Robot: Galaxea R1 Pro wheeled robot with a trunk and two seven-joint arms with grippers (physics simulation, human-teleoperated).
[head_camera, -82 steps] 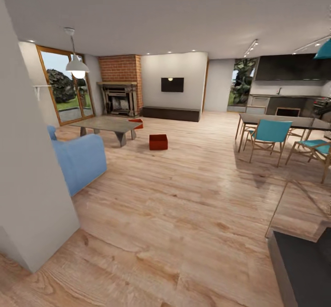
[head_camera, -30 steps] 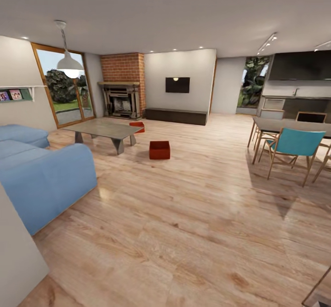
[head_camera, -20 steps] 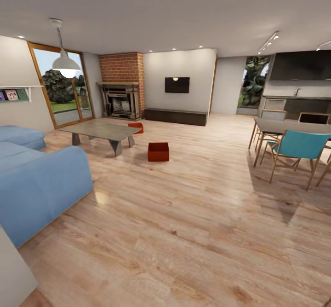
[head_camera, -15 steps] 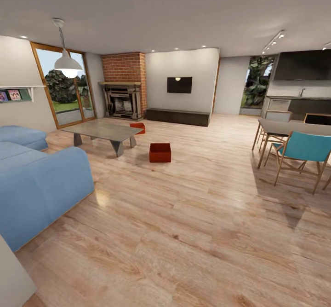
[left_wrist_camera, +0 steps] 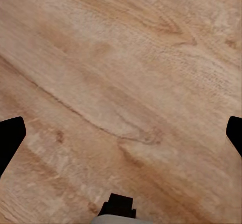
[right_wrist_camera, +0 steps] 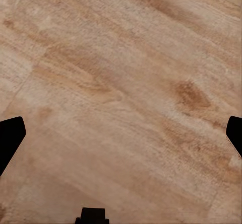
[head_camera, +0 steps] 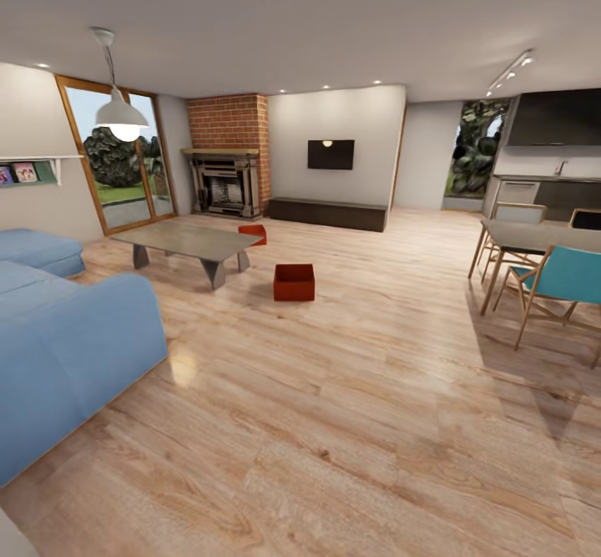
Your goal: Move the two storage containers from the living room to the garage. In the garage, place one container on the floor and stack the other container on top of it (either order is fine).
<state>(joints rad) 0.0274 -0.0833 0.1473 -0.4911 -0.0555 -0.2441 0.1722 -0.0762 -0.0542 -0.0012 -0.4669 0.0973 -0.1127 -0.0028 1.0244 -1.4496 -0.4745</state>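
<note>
Looking from the head, one storage container [head_camera: 294, 282] sits whole on the plank floor [head_camera: 359, 407]; the second container [head_camera: 253, 234] is partly hidden behind the grey low table [head_camera: 189, 240]. Both wrist views show each gripper's black fingertips [left_wrist_camera: 11, 138] [right_wrist_camera: 11, 137] cut off at the edges, jaws wide apart.

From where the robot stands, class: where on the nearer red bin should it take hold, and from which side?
Grip the nearer red bin by its upper rim, coming down from above: it sits upright and open-topped on the wood floor, clear of the low table.
</note>
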